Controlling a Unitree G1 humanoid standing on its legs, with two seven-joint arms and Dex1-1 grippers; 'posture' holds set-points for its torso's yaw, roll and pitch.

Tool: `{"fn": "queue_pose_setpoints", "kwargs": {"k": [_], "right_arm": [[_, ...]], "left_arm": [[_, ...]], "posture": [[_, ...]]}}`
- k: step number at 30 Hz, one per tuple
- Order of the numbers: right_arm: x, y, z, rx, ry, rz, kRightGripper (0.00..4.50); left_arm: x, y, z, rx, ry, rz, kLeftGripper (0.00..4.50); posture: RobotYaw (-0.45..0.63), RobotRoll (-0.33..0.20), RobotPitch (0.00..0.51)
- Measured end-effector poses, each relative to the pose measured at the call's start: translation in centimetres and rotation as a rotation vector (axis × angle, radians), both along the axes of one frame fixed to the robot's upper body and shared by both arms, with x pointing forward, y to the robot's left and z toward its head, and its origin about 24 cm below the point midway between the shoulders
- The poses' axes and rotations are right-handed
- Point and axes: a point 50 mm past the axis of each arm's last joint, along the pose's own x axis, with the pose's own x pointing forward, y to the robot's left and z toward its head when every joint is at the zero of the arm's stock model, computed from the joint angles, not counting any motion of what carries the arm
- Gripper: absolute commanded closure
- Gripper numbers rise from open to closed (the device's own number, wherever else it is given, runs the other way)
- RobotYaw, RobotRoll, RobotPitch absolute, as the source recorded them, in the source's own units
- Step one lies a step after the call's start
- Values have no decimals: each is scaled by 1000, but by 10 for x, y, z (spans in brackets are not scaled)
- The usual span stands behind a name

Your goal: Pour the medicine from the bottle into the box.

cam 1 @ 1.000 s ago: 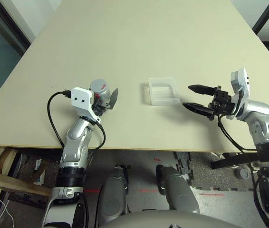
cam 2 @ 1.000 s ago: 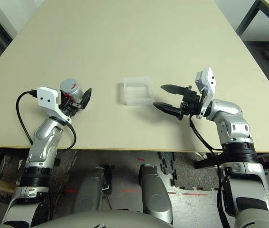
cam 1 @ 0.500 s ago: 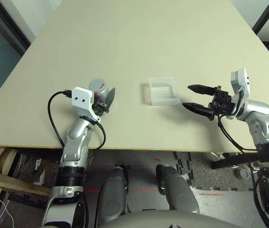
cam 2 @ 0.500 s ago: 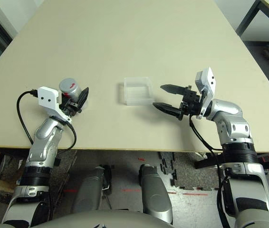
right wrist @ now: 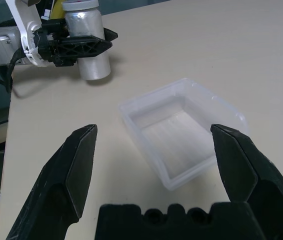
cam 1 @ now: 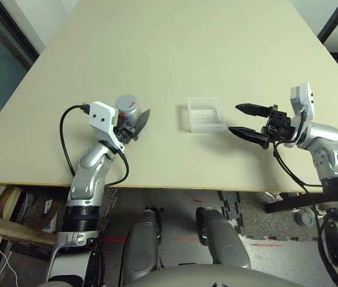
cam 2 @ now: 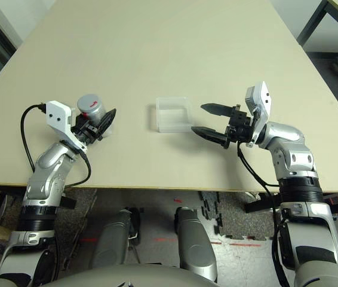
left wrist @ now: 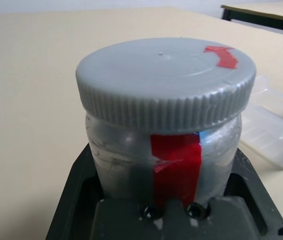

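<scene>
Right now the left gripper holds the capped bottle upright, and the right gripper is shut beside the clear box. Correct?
Not quite. The right gripper is open, not shut: the right wrist view shows its fingers spread wide, facing the clear box. The rest stands: the left gripper holds the capped bottle upright.

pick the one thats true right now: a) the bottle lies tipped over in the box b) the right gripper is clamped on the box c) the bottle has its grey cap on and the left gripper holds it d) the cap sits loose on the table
c: the left wrist view shows the ribbed grey cap seated on the bottle, which the left gripper grips upright, apart from the box.
</scene>
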Motion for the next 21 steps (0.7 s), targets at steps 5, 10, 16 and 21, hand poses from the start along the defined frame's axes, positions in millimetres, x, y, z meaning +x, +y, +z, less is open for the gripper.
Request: {"fn": "queue_pose_setpoints", "kwargs": {"k": [5,10,16,21], "right_arm": [[4,3,10,1,-30,12,0],[7,9,22,17,-48,45,0],[9,20,35,28,-49,110,0],[9,38,44,31,-47,191,0]], "left_arm": [[4,-6,10,0,-26,-70,1871],[9,-14,14,6,-27,-126,1871],[18,-21,12,-2,-16,-161,1871],[20,-26,7,-2,-10,-187,1871]], "posture": [[-109,0,167],[-121,0,162],[-141,0,158],[-155,0,154]]}}
